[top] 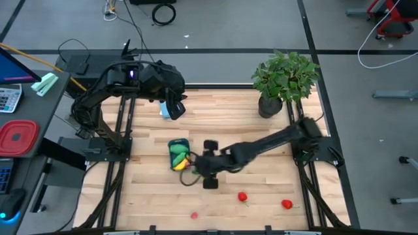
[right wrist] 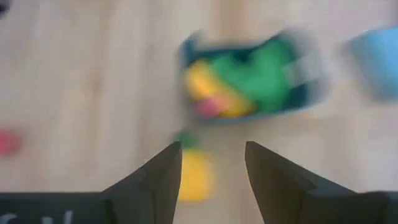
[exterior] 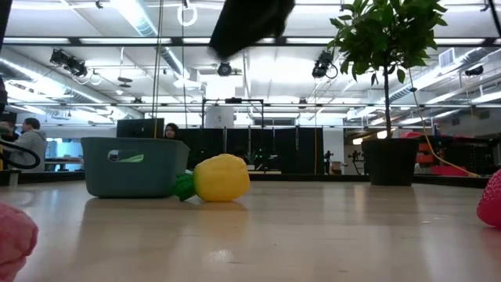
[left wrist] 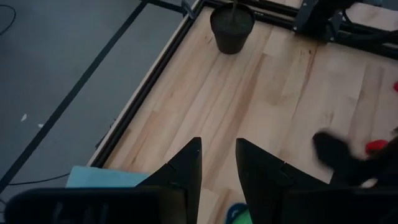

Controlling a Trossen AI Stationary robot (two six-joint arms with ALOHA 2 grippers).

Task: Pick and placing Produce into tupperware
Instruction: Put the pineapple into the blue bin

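The dark teal tupperware (top: pixel 178 149) stands left of the table's middle, with green and yellow produce inside it (right wrist: pixel 249 74). A yellow piece with a green stem (exterior: pixel 221 178) lies on its side on the table, beside the tub's right wall. My right gripper (top: pixel 199 166) hangs open above this piece and clear of it; in its wrist view (right wrist: pixel 211 155) the piece (right wrist: pixel 196 177) shows between the fingers. Two tiny red pieces (top: pixel 242 196) (top: pixel 287 204) and a pink one (top: pixel 194 214) lie near the front edge. My left gripper (left wrist: pixel 217 149) waits open, raised over the far left.
A potted plant (top: pixel 284 81) stands at the far right corner. A light blue cloth (top: pixel 165 109) lies under my left gripper. A red container (top: pixel 18 137) sits on the side desk, off the table. Bare wood lies between the tub and the plant.
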